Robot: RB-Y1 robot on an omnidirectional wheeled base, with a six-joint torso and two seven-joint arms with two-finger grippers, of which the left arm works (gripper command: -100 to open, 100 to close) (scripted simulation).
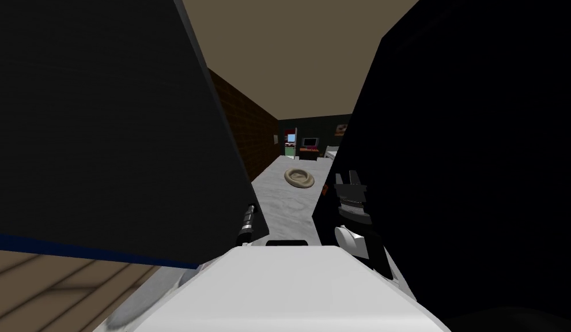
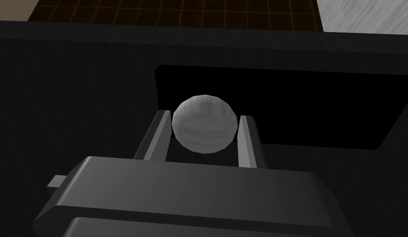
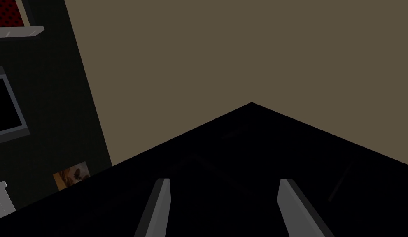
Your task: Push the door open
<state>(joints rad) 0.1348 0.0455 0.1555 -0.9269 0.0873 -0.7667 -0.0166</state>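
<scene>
Plainly the left pincer [image 2: 205, 116] grips the round light grey knob [image 2: 203, 131] of the dark grey door panel [image 2: 75, 103], which lies flat straight ahead of its fingers, so I judge the push goes forward, while the right pincer [image 3: 223, 180] stands open.

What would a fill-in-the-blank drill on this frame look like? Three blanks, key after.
1. The left tool is ____ on the round grey knob of the dark door.
2. The right tool is ____, with nothing between its fingers.
3. Past the door's edge, a tan cushion-like thing lies on the pale grey ____.
Missing words: shut; open; floor.
</scene>
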